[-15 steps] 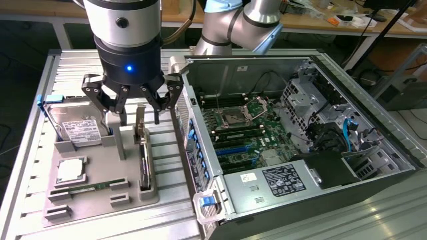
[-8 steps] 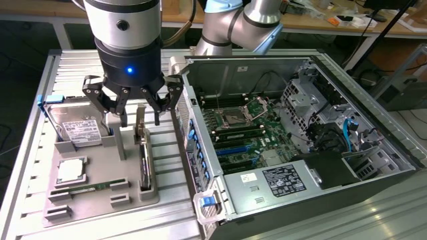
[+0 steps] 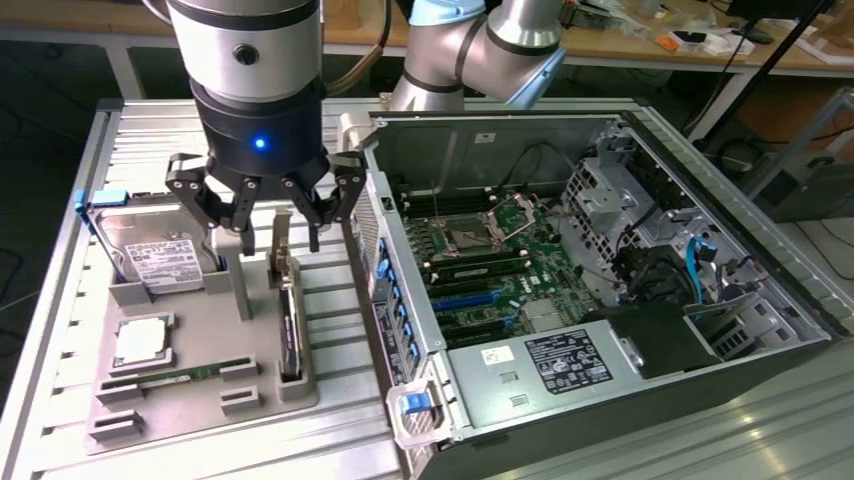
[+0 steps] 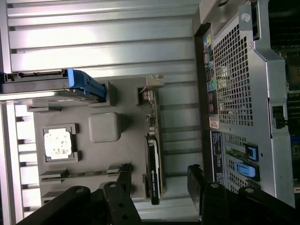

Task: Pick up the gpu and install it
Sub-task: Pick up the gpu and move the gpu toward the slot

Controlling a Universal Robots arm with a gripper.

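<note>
The jaws hang spread wide with nothing in them, their tips still well above the gpu (image 3: 286,300), which stands on its long edge in a slot of the grey tray (image 3: 200,322), just beside the open computer case (image 3: 747,360). No tip touches the card. To my eye the first risk is right here. The card is thin, so if the jaws close off-centre they could tip it in its slot, or pinch the cooler block or the bracket rather than the board. A grey post (image 3: 243,285) rises from the tray close to one side of the jaws and could catch a finger. Further out on the tray, the hard drive (image 3: 160,262), the processor (image 3: 140,342) and the memory stick (image 3: 174,375) look well apart from the card and safe. Beyond, the case wall stands very near, so a tilted card could knock it, and inside, the motherboard (image 3: 481,260) sits among loose cables (image 3: 667,270) that could snag.
</note>
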